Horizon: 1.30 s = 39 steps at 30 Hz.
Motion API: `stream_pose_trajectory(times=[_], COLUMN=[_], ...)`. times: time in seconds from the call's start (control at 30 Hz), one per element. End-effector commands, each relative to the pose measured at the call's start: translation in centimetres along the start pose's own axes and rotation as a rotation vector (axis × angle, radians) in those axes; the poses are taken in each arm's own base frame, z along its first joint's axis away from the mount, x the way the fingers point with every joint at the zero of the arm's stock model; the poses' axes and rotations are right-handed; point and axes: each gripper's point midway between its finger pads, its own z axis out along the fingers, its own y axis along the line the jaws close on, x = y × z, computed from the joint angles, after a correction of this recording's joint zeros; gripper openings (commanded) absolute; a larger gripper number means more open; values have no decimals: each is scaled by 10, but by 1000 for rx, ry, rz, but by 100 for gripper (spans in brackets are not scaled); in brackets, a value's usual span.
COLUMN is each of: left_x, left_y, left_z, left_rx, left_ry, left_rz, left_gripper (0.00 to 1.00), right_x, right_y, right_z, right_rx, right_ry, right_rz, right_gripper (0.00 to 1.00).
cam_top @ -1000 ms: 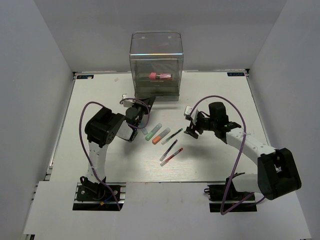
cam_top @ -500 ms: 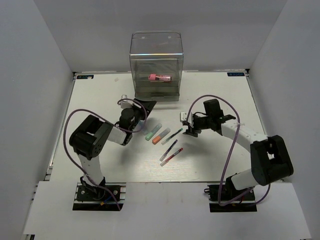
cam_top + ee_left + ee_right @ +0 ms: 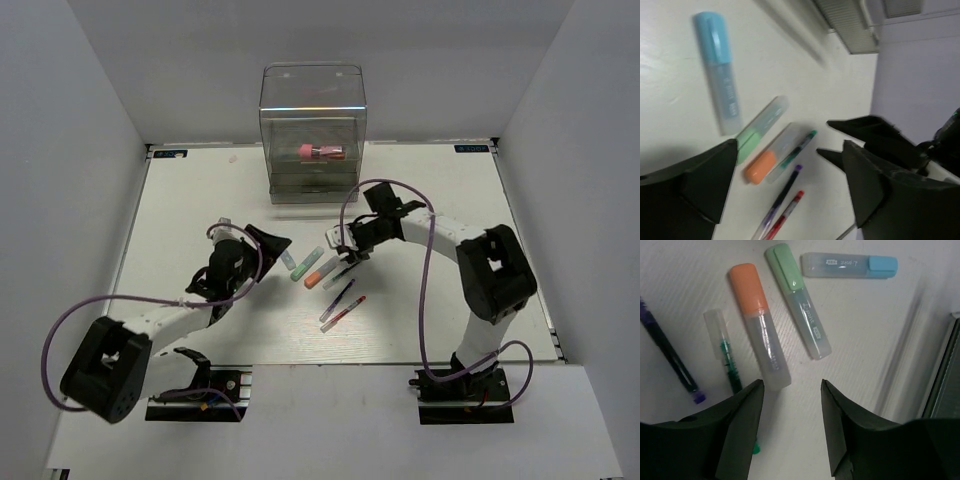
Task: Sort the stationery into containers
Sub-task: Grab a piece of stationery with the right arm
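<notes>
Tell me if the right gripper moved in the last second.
Yes. Seen from above, the right gripper shifted left: it was beyond the right edge of the clear cabinet and now hangs left of that edge, by the orange marker.

Left fingers (image 3: 700, 185) and right fingers (image 3: 740, 430) both stand spread apart.

Small white print runs along the clear plastic barrels of the blue-capped marker (image 3: 847, 265), green-capped marker (image 3: 797, 300) and orange-capped marker (image 3: 760, 325). Only some is partly legible.
</notes>
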Motion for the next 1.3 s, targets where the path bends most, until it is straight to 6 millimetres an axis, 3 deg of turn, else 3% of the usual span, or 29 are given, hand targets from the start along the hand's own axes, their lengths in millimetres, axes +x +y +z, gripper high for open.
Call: stream_pose_trajectory(times=[0.0, 0.07, 0.23, 0.47, 0.63, 0.87, 1.03, 1.1, 1.27], left_x=[5, -1, -1, -3, -10, -18, -24, -25, -18], left_y=[50, 45, 62, 64, 49, 38, 20, 17, 9], left_z=[-23, -32, -50, -54, -48, -35, -23, -16, 3], left_rx=[-194, -188, -273, -294, -301, -329, -315, -336, -360], left_ry=[3, -25, -34, -48, -45, -55, -51, -42, 19], left_rz=[7, 8, -27, -44, -43, -38, -40, -38, -42], left_gripper=[99, 99, 99, 99, 99, 99, 99, 99, 99], right_x=[-8, -4, 2, 5, 12, 22, 28, 29, 35], right_y=[-8, -6, 6, 24, 10, 9, 23, 34, 66], right_z=[6, 20, 34, 41, 54, 64, 65, 61, 49], right_rx=[-69, -117, -209, -273, -238, -270, -319, -345, -393], right_ry=[11, 13, 45, 69, 100, 139, 155, 165, 193], right_rz=[-104, -110, -154, -164, -117, -98, -66, -51, -20], right_gripper=[55, 54, 50, 49, 49, 49, 38, 29, 23])
